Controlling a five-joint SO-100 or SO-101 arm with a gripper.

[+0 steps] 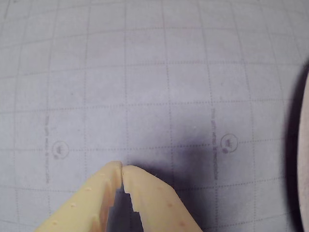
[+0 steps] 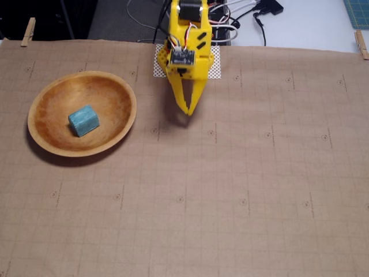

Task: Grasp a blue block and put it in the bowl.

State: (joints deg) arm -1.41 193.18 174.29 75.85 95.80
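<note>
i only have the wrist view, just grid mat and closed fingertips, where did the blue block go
Observer: In the fixed view the blue block lies inside the wooden bowl, near its centre.
Operator: is the hand holding anything
Observer: No, the hand is shut and empty, tips pointing down at the mat.
Operator: how far from the bowl
Observer: It stands clear of the bowl, to the right of its rim in the fixed view, not over it.

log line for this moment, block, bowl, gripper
blue block: inside bowl | gripper: shut, empty, over mat right of bowl in fixed view | task: placed
</note>
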